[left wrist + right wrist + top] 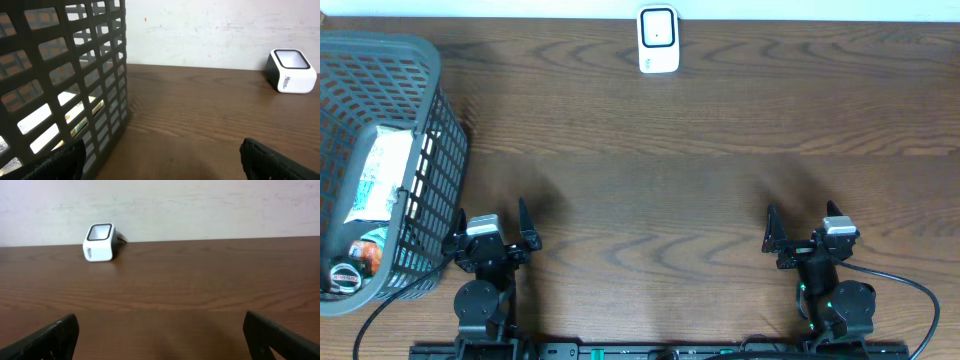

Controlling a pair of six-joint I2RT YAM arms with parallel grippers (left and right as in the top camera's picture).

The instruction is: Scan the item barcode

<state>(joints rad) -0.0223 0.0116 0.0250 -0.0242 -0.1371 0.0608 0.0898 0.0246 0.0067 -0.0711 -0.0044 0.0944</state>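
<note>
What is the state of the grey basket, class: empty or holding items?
Holding items: a white packet and a small round item lie inside the basket.

Barcode scanner [658,40]: one, top centre of the overhead frame. Mesh basket [442,170]: one, left edge. Items visible inside the basket: at least three, namely one white packet [380,175], one orange item [365,250] and one round dark item [344,273]. Grippers: two, left gripper [492,218] at lower left, right gripper [803,225] at lower right.

Item [377,175] label in basket [440,165] illegible
</note>
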